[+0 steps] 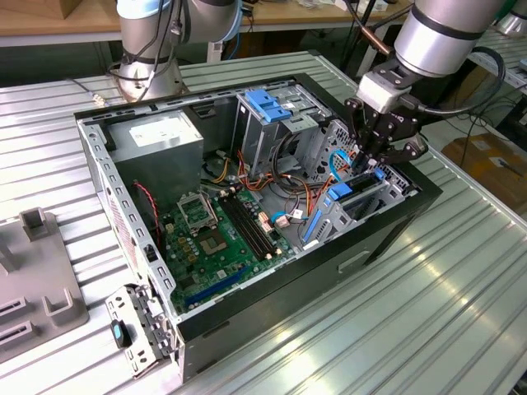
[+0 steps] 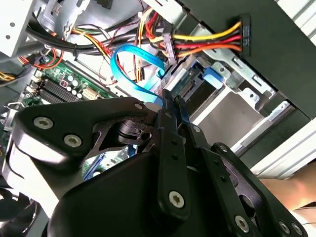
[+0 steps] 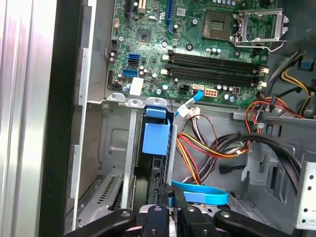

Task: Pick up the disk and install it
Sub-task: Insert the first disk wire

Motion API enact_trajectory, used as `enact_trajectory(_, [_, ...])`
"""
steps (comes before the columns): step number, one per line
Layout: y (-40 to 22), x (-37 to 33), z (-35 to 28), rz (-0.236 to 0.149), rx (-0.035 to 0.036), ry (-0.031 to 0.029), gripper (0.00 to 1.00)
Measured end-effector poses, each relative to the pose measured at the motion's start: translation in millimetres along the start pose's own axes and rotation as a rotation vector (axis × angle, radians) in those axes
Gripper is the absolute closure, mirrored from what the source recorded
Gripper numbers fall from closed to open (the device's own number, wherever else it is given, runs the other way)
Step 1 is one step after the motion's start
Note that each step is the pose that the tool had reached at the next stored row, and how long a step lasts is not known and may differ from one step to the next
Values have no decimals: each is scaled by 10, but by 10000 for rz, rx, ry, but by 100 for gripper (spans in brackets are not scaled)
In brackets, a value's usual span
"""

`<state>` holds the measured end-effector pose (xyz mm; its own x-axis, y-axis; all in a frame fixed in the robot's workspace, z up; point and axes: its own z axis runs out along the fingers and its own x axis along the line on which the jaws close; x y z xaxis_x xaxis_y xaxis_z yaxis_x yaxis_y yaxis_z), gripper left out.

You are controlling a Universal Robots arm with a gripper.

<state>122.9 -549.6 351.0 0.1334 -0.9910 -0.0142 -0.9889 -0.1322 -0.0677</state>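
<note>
1. In the exterior view the light is bright and even and falls from overhead. The ribbed metal table (image 1: 461, 313) carries broad white glare streaks, strongest toward the exterior view's right.
2. Inside the open computer case (image 1: 395, 222) the motherboard (image 1: 218, 234) is clearly lit. The floor beside the power supply (image 1: 156, 136) lies in shadow.
3. In the second wrist view the black gripper (image 2: 174, 101) sits close to the lens, dark and soft, with dull highlights on its screw heads. The table (image 2: 301, 12) behind it is nearly blown out.
4. In the first wrist view the motherboard (image 3: 197, 44) is evenly lit and crisp, and the table (image 3: 19, 98) shows pale glare. The blue frame of the disk (image 3: 156, 138) is vivid above a dim bay.
</note>
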Motion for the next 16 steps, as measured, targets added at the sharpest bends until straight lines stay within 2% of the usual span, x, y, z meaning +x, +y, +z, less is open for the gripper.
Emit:
enact_trajectory(2, [20, 27, -2, -41, 15, 3, 84])
enact_trajectory(4, [23, 34, -1, -78, 13, 40, 84])
enact_trajectory(16, [44, 57, 13, -80, 10, 59, 84])
